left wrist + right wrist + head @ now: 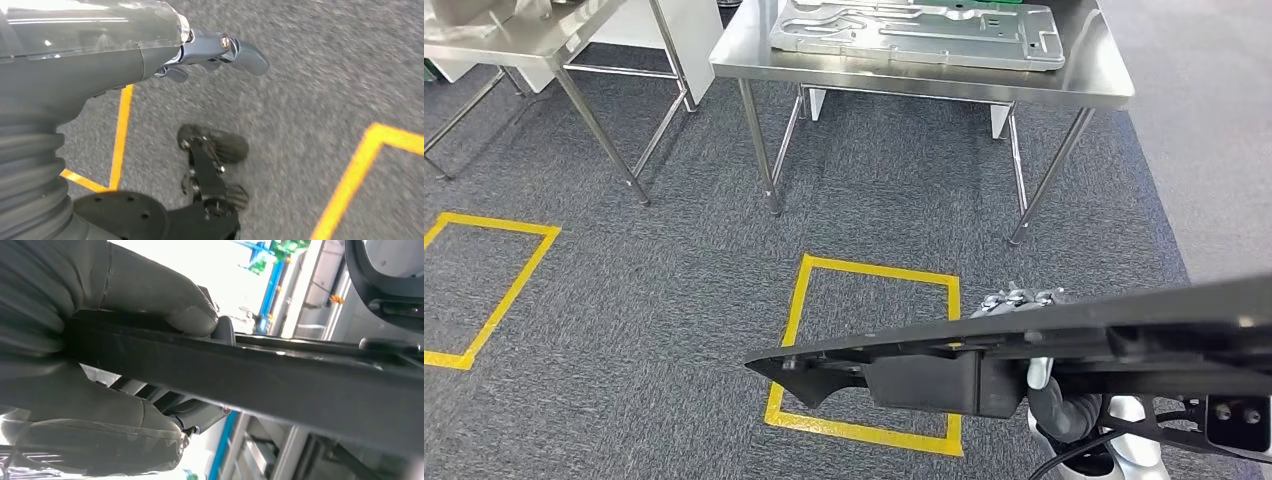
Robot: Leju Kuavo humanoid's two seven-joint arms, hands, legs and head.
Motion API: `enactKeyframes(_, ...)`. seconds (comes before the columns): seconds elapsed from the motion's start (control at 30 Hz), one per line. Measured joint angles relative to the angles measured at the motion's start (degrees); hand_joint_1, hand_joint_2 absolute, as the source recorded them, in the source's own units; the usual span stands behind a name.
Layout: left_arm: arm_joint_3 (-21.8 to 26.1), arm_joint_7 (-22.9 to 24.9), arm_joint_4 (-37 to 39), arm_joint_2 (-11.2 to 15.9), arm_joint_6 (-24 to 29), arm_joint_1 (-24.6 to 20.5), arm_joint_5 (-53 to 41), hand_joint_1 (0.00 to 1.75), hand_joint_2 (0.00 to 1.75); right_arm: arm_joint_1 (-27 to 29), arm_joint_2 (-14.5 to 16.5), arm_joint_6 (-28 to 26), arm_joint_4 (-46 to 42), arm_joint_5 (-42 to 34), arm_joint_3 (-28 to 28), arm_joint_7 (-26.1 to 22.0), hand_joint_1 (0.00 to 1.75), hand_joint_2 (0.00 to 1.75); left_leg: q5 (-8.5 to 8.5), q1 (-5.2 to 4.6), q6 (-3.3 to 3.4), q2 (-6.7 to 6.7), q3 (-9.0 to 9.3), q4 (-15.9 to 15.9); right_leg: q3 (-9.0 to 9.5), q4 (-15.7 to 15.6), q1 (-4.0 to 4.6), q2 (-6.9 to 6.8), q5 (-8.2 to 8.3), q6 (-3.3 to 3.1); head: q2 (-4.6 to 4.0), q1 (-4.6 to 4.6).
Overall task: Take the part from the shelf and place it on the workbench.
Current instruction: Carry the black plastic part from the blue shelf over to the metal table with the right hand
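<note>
Grey carpet [674, 300] beneath right hand's [100, 355] black part [1024, 345].

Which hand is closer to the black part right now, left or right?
Right. The right hand grips the black part. The left hand hangs apart, low over the carpet.

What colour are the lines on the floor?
Yellow: the taped square on the grey carpet, clearest in the head view.
</note>
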Motion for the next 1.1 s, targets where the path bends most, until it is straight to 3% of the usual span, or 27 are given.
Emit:
enactKeyframes(0.07,0.01,-0.13,-0.02,0.05,-0.11,0.03,-0.18,0.0,1.75,0.15,0.0,0.0,-0.19,0.02,-0.01,-0.1,1.69,1.75,-2.83,0.02,-0.14,-0.16,-2.96,6.17,1.05,-0.18,0.04,0.0,-0.48,-0.66,0.0,-0.23)
enactKeyframes(0.13,0.04,-0.16,-0.02,0.07,-0.17,0.12,-0.35,0.0,1.75,0.41,0.01,0.07,-0.21,0.03,0.01,-0.11,1.69,1.75,-5.5,0.03,-0.22,-0.19,-7.55,13.58,1.7,-0.12,0.32,0.07,-1.05,-0.95,0.0,-0.37)
enactKeyframes(0.17,0.07,-0.16,-0.02,0.08,-0.17,0.2,-0.4,0.0,1.75,0.53,0.01,0.12,-0.19,0.03,0.01,-0.1,1.69,1.75,-5.52,0.03,-0.2,-0.19,-9.36,15.69,1.98,-0.06,0.47,0.2,-1.36,-1.0,0.0,-0.37)
enactKeyframes(0.2,0.11,-0.15,-0.02,0.09,-0.16,0.28,-0.48,0.0,1.75,0.63,0.01,0.16,-0.16,0.03,0.01,-0.13,1.69,1.75,-4.27,0.02,-0.12,-0.2,-10.25,15.8,2.33,-0.01,0.6,0.36,-1.72,-1.0,0.0,-0.38)
enactKeyframes(0.23,0.17,-0.15,-0.02,0.1,-0.15,0.35,-0.54,0.0,1.75,0.69,0.01,0.18,-0.16,0.02,0.01,-0.15,1.69,1.75,-1.8,0.01,0.05,-0.2,-10.02,13.65,2.83,0.05,0.72,0.51,-2.15,-0.96,0.0,-0.38)
enactKeyframes(0.27,0.24,-0.14,-0.02,0.13,-0.14,0.39,-0.58,0.0,1.75,0.71,0.01,0.19,-0.17,0.02,0.01,-0.15,1.69,1.75,1.37,-0.01,0.32,-0.22,-8.65,9.5,3.45,0.1,0.83,0.61,-2.64,-0.87,0.0,-0.38)
enactKeyframes(0.33,0.38,-0.14,-0.02,0.21,-0.13,0.34,-0.64,0.0,1.75,0.76,0.01,0.23,-0.16,0.06,-0.01,-0.17,1.69,1.75,5.07,-0.23,0.97,-0.31,-5.59,2.17,4.35,0.23,1.02,0.7,-3.6,-0.49,0.0,-0.28)
enactKeyframes(0.37,0.43,-0.15,-0.02,0.26,-0.12,0.31,-0.68,0.0,1.75,0.8,0.01,0.28,-0.17,0.11,-0.01,-0.19,1.69,1.75,5.48,-0.38,1.27,-0.36,-4.73,0.33,4.52,0.26,1.02,0.71,-3.92,-0.21,0.0,-0.25)
enactKeyframes(0.43,0.58,-0.17,-0.02,0.32,-0.13,0.25,-0.79,0.0,1.75,0.87,0.02,0.42,-0.18,0.32,-0.03,-0.21,1.69,1.75,4.86,-0.65,1.81,-0.41,-4.31,-0.32,4.58,0.18,0.91,0.77,-4.3,0.42,0.0,-0.25)
enactKeyframes(0.53,0.83,-0.2,-0.02,0.35,-0.13,0.24,-1.13,0.0,1.75,0.97,0.01,0.5,-0.42,0.68,-0.27,-0.26,1.69,1.75,4.52,-0.24,2.61,-0.37,-3.4,-1.17,4.15,1.95,0.75,0.58,-5.66,1.38,0.01,-0.09)
enactKeyframes(0.57,0.87,-0.2,-0.02,0.34,-0.13,0.2,-1.26,0.0,1.75,1.03,0.02,0.49,-0.5,0.76,-0.39,-0.3,1.69,1.75,4.39,-0.08,2.83,-0.35,-3.06,-1.42,2.68,4.73,0.61,0.5,-6.87,1.7,0.01,-0.02)
enactKeyframes(0.63,0.95,-0.17,-0.02,0.35,-0.13,0.1,-1.43,0.0,1.75,1.36,0.03,0.46,-0.52,0.86,-0.55,-0.38,1.69,1.75,3.9,-0.07,3.06,-0.36,-2.66,-1.49,-2.26,12.47,0.15,0.38,-9.44,2.27,0.0,0.09)
enactKeyframes(0.67,0.97,-0.13,-0.02,0.34,-0.12,0.1,-1.48,0.0,1.75,1.63,0.03,0.44,-0.52,0.92,-0.56,-0.41,1.69,1.75,3.61,-0.06,3.04,-0.37,-2.41,-1.49,-4.54,15.45,-0.1,0.33,-9.85,2.51,0.0,0.09)
enactKeyframes(0.7,0.99,-0.1,-0.02,0.34,-0.12,0.16,-1.5,0.0,1.75,1.9,0.03,0.42,-0.51,0.98,-0.56,-0.47,1.69,1.75,3.29,-0.03,2.96,-0.38,-2.03,-1.48,-5.8,16.35,-0.31,0.27,-9.02,2.68,0.0,0.09)
enactKeyframes(0.73,1.01,-0.08,-0.02,0.34,-0.11,0.24,-1.5,0.0,1.75,2.1,0.03,0.4,-0.51,1.02,-0.57,-0.6,1.69,1.75,2.94,0.0,2.83,-0.39,-1.51,-1.48,-5.86,14.97,-0.49,0.2,-7.0,2.8,0.0,0.1)
enactKeyframes(0.8,1.03,-0.08,-0.02,0.32,-0.12,0.35,-1.51,0.0,1.75,2.27,0.03,0.49,-0.51,1.06,-0.62,-1.0,1.69,1.75,2.15,0.08,2.4,-0.39,-0.38,-1.5,-3.42,7.78,-0.72,-0.07,-1.74,2.82,0.0,0.1)
enactKeyframes(0.83,1.08,-0.12,-0.02,0.31,-0.12,0.3,-1.55,0.0,1.75,2.3,0.03,0.56,-0.55,1.1,-0.67,-1.2,1.69,1.75,1.76,0.04,2.07,-0.4,-0.01,-1.44,-2.08,4.32,-0.63,-0.19,-0.18,2.7,0.0,0.12)
enactKeyframes(0.9,1.23,-0.22,-0.02,0.3,-0.12,0.17,-1.63,0.0,1.75,2.42,0.04,0.72,-0.63,1.2,-0.79,-1.54,1.69,1.75,1.21,-0.05,1.36,-0.38,0.24,-1.55,-0.94,1.32,-0.29,-0.21,0.17,2.23,0.0,0.07)
enactKeyframes(1.0,1.36,-0.36,-0.04,0.32,-0.12,0.06,-1.84,0.0,1.75,2.66,0.04,0.9,-0.87,1.35,-1.07,-2.16,1.69,1.75,0.52,-0.01,0.32,-0.21,0.64,-1.5,-0.36,0.74,-0.25,0.18,-0.36,1.11,0.0,-0.08)
enactKeyframes(1.07,1.37,-0.41,-0.06,0.31,-0.14,0.02,-2.0,0.0,1.75,2.81,0.05,1.1,-1.09,1.39,-1.27,-2.32,1.69,1.75,-1.44,0.09,-0.13,-0.2,-0.84,2.4,0.52,0.28,-0.39,0.3,-0.64,0.25,0.0,-0.22)
enactKeyframes(1.1,1.37,-0.43,-0.06,0.29,-0.16,0.04,-2.11,0.0,1.75,2.91,0.07,1.28,-1.16,1.38,-1.33,-2.35,1.69,1.75,-3.05,0.12,-0.24,-0.23,-2.8,6.21,0.88,0.2,-0.28,0.32,-0.9,-0.09,0.0,-0.27)
